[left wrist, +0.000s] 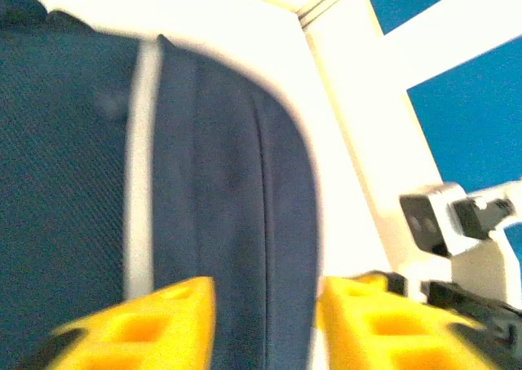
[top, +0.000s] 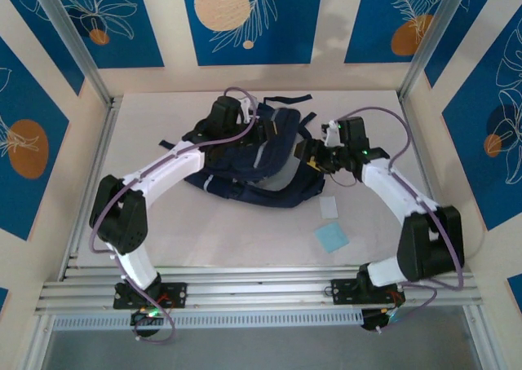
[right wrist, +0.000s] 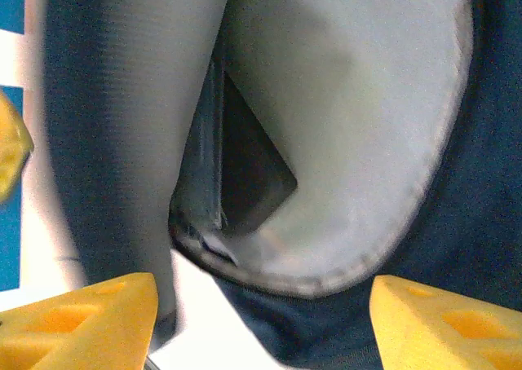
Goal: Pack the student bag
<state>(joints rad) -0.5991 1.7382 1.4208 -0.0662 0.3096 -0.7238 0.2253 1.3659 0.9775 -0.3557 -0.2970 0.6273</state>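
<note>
The student bag (top: 245, 170) lies flat in the middle of the table, navy blue with a grey stripe (left wrist: 140, 166) and a light grey lining (right wrist: 359, 101). My left gripper (top: 265, 132) hovers over the bag's far upper part. In the left wrist view this left gripper (left wrist: 265, 290) is open, its yellow fingers (left wrist: 163, 321) apart over navy fabric. My right gripper (top: 314, 154) is at the bag's right edge. Seen from the right wrist, that gripper (right wrist: 263, 287) stands wide open before the bag's open mouth with its grey lining, holding nothing.
A light blue square (top: 331, 238) and a small pale card (top: 329, 207) lie on the table right of the bag, near the right arm. Metal posts (top: 81, 60) and patterned walls enclose the table. Dark straps (top: 285, 99) trail behind the bag.
</note>
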